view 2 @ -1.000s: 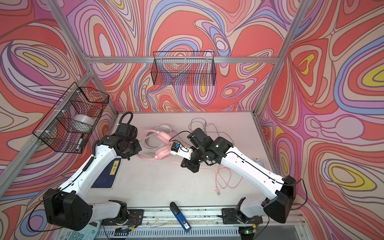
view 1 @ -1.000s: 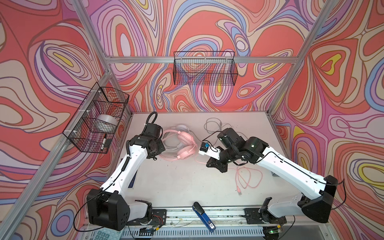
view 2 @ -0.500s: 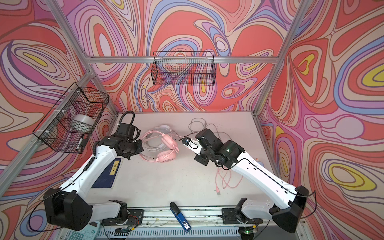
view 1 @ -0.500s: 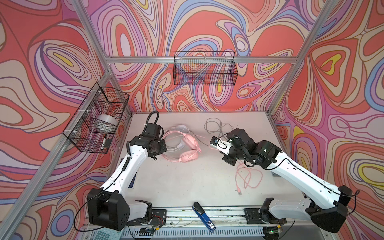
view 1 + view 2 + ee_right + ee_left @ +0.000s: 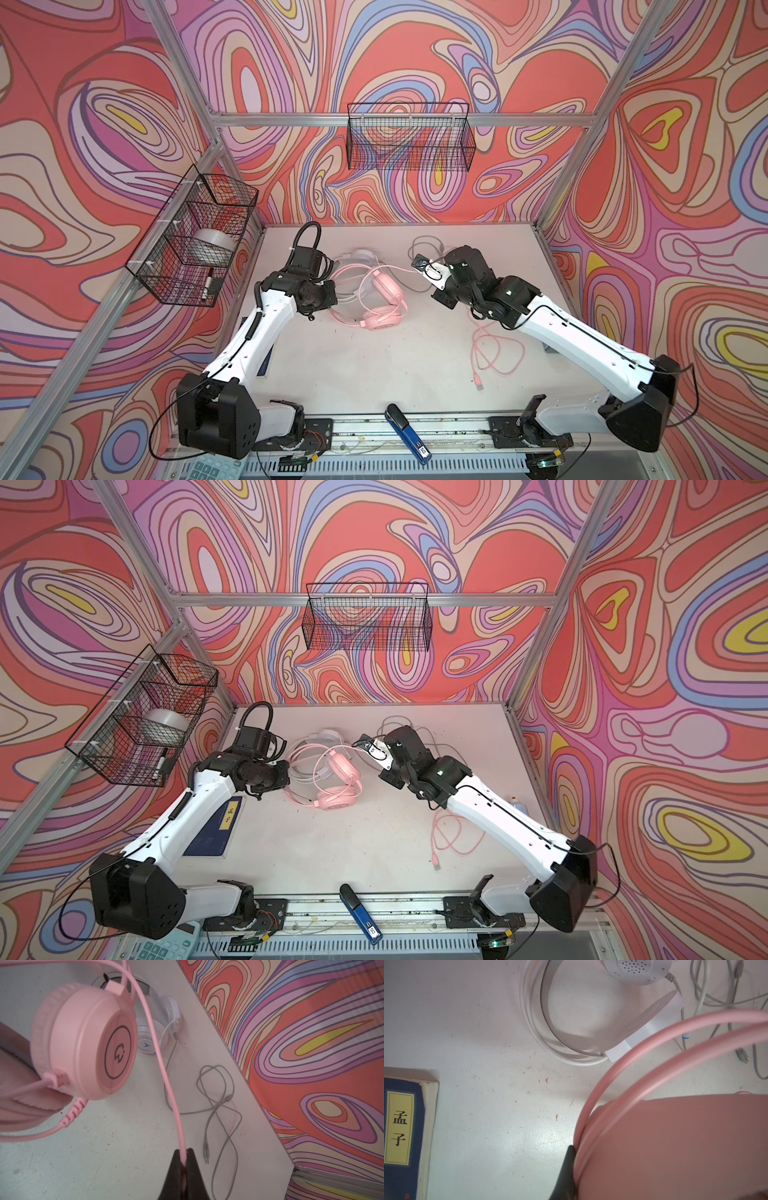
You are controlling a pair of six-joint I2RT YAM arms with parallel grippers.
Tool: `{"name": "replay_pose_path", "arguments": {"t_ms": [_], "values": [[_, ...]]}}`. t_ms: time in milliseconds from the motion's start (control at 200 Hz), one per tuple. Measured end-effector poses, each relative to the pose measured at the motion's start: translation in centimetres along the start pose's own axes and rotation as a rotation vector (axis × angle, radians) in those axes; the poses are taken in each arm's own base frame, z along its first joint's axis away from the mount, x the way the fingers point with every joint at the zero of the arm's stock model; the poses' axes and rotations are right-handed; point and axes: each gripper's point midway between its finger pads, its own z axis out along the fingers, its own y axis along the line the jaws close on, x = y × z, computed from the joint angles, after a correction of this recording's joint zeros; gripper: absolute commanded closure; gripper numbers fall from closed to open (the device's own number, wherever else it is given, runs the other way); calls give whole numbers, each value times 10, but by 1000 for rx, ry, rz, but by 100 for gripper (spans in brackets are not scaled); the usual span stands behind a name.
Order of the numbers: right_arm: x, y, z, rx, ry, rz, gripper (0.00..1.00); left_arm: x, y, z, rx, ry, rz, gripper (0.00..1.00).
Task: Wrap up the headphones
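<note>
We take the pink headset [image 5: 380, 299] as our marker. It is held up near the middle of the table [image 5: 374, 374], both earcups off the surface, its double headband arching toward the left arm. The left gripper [image 5: 572, 1153] is at that headband. In the left wrist view one dark finger [image 5: 566, 1169] presses against the edge of the pink tubes, and the other is hidden behind the wide pink band. We therefore read the claw as pinched together on the headband, though only half of it shows.

On the opposite side of the pink headset, the right gripper [image 5: 184, 1153] has its two dark fingers clamped on the pink cable [image 5: 166, 1076], which runs from the fingers up past one raised earcup. In a top view the rest of the pink cable [image 5: 494, 353] lies in loose loops on the table, on the right arm's side of the pink headset and nearer the front rail.

Just behind the pink headset, toward the back wall, the white headset [image 5: 361, 255] rests on the table, and its headband overlaps the pink one in both top views. Its grey cable [image 5: 218, 1105] lies slack on the right arm's side of the pink headset, with the plugs free. A blue book [image 5: 402, 1136] lies on the left arm's side of the pink headset, partly under that arm.
</note>
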Motion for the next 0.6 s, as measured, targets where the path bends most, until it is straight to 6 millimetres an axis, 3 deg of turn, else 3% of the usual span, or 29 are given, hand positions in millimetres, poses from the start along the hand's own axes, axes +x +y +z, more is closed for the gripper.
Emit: {"name": "replay_pose_path", "arguments": {"t_ms": [80, 331, 601], "values": [[-3, -5, 20, -30, 14, 49, 100, 1, -1, 0, 9, 4, 6, 100], [14, -8, 75, -130, 94, 214, 100, 10, -6, -2, 50, 15, 43, 100], [18, 16, 110, -277, 107, 360, 99, 13, -15, -7, 117, 1, 52, 100]]}}
